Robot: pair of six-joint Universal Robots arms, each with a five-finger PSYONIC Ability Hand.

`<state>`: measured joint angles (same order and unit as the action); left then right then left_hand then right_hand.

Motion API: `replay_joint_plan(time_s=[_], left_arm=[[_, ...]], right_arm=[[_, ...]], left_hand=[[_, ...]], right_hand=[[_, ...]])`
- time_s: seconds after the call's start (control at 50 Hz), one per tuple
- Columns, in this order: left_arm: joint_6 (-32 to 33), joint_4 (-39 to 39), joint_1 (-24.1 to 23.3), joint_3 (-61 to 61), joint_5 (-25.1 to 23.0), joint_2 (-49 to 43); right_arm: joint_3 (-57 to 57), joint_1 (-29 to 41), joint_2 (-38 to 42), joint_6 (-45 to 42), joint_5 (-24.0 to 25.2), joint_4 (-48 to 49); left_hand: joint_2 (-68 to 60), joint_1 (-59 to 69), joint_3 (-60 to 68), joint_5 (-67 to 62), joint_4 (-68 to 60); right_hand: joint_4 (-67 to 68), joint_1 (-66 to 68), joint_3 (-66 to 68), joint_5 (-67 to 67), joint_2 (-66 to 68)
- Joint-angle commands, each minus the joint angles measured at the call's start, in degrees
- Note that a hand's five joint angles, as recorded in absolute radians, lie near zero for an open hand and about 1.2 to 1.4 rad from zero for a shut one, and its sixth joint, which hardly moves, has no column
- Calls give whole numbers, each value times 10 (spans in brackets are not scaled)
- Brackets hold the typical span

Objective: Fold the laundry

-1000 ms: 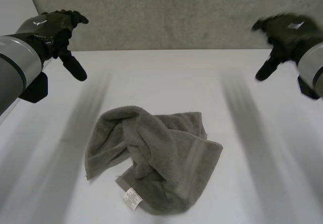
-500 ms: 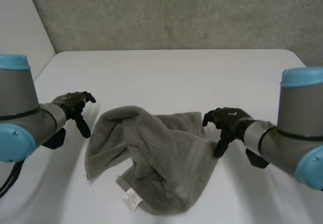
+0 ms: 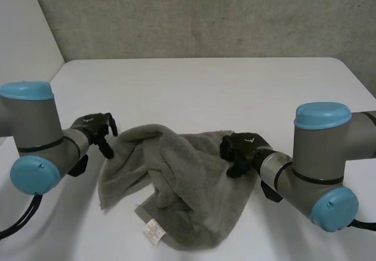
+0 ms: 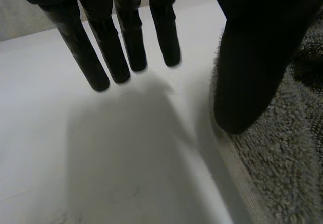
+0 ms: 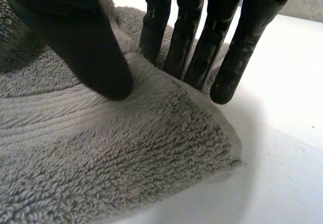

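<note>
We see the crumpled grey terry-cloth towel (image 3: pixel 182 190) lying in a loose heap on the white table (image 3: pixel 194 79), toward its six o'clock side, with a small white label (image 3: pixel 154 231) at the heap's seven o'clock. Our black left hand (image 3: pixel 97 129) sits at the towel's ten o'clock edge, fingers (image 4: pixel 101 62) straight over bare table, thumb just at the hem (whether it touches we cannot tell). Our black right hand (image 3: pixel 241 149) is at three o'clock, likewise unclenched: thumb resting on the pile, straight fingertips (image 5: pixel 224 88) at the towel's edge by a corner, gripping nothing.
</note>
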<state>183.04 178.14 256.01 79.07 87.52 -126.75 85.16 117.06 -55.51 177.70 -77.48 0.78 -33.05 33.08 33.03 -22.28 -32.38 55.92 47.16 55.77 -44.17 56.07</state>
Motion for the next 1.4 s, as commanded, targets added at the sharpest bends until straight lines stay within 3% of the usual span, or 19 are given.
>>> replay_joint_plan(time_s=[0.02, 0.06, 0.14, 0.16, 0.18, 0.2, 0.32, 0.72, 0.9, 1.0, 1.04, 1.06, 1.08, 1.18, 1.24, 1.32, 1.34, 1.38, 1.4], left_arm=[[8, 8, -2, -13, -8, -8], [9, 5, -5, -19, -38, -10], [7, 2, -14, -20, -68, -7], [7, 0, -19, -20, -76, -4], [7, 0, -19, -20, -76, -4], [7, -4, -23, -18, -76, 1], [6, -29, -24, -7, -61, 41], [9, -25, -22, 14, -38, 15], [10, -24, -25, -16, -38, -31], [9, -27, -25, -33, -38, -40], [10, -27, -27, -43, -37, -36], [10, -27, -27, -43, -37, -36], [10, -25, -29, -50, -38, -33], [12, -24, -38, -100, -38, -31], [34, -21, -39, -178, -34, -38], [77, -1, -39, -296, -9, -47], [93, 25, -40, -349, 4, -47], [107, 65, -40, -397, 12, -43], [115, 112, -42, -426, 17, -32]], right_arm=[[-22, 7, 6, -11, 1, -2], [-34, 8, 2, -21, 0, -2], [-62, 7, -22, -53, 3, -4], [-62, 7, -22, -53, 3, -4], [-63, 7, -29, -64, 5, -3], [-63, 7, -33, -72, 5, -3], [-56, 6, -31, -91, 2, -7], [17, -44, -116, -165, 8, -12], [-9, -44, -113, -244, 3, -11], [-45, -44, -103, -261, -2, -11], [-57, -44, -101, -263, -3, -10], [-70, -44, -101, -264, -3, -9], [-70, -44, -101, -264, -3, -9], [-122, -44, -89, -272, -2, -2], [-173, -44, -64, -307, -1, 30], [-281, -46, -36, -383, -6, 167], [-281, -46, -35, -383, -6, 167], [-324, -57, -37, -402, -25, 297], [-324, -57, -37, -402, -25, 298]], left_hand=[[-337, 336, 337, -345, -344], [-404, 404, 404, -412, -411], [-362, 362, 362, -370, -369], [-247, 247, 247, -255, -254], [-246, 246, 246, -254, -253], [-114, 114, 115, -122, -121], [-26, 26, 26, -34, -33], [-36, 35, 36, -43, -42], [-219, 218, 219, -227, -225], [-231, 231, 231, -239, -238], [-366, 366, 366, -374, -373], [-367, 367, 367, -375, -374], [-469, 468, 469, -476, -475], [-470, 469, 470, -477, -476], [-470, 469, 470, -477, -476], [-470, 469, 470, -477, -476], [-470, 469, 470, -477, -476], [-470, 469, 470, -477, -476], [-470, 469, 470, -477, -476]], right_hand=[[241, 328, 242, -258, 239], [241, 328, 242, -258, 239], [241, 328, 242, -258, 239], [241, 328, 242, -258, 239], [241, 328, 242, -258, 239], [241, 328, 242, -258, 239], [241, 328, 242, -258, 239], [241, 328, 242, -258, 239], [241, 328, 242, -258, 239], [241, 328, 242, -258, 239], [241, 328, 242, -258, 239], [241, 328, 242, -258, 239], [241, 328, 242, -258, 239], [241, 328, 242, -258, 239], [241, 328, 242, -258, 239], [241, 328, 242, -258, 239], [241, 328, 242, -258, 239], [241, 328, 242, -258, 239], [241, 328, 242, -258, 239]])
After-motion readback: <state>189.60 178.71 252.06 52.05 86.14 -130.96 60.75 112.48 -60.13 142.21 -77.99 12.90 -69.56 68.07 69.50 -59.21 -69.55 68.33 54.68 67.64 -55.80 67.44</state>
